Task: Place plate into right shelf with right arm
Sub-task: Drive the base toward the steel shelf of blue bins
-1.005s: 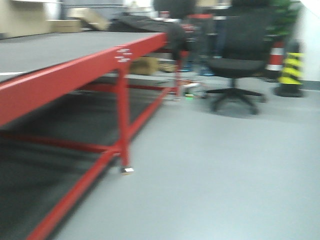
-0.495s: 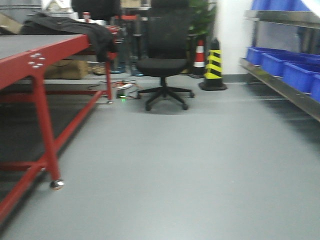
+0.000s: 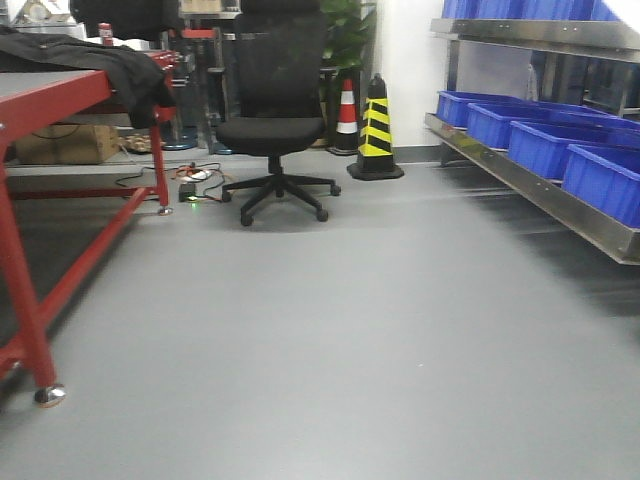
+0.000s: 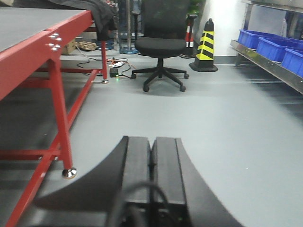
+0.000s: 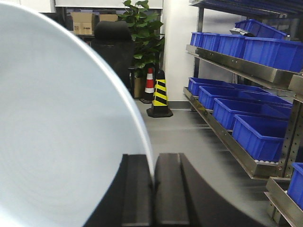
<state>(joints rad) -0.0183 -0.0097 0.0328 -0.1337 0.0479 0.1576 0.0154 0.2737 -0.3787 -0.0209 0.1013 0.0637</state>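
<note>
Right gripper [image 5: 153, 172]: jaws are clamping the plate [image 5: 61, 132] by its rim.
Left gripper [image 4: 152, 149]: jaws are resting together, gripping nothing.
Shelf [image 5: 236, 64]: standing to the right, well apart from the plate, carrying blue bins [image 5: 255, 135].

- No lettering, brand or number can be read in any view;
- the cardboard box [image 5: 83, 21] high up behind the chair in the right wrist view carries a small dark printed mark; it is too small to make out;
- the yellow-and-black cone [image 3: 376, 130] on the floor beside the shelf bears slanted warning stripes only;
- the red-and-white cone [image 3: 346, 115] just behind it bears plain bands only;
- the cardboard box under the red table [image 3: 55, 145] in the front view is too blurred to tell whether it bears any print.
</note>
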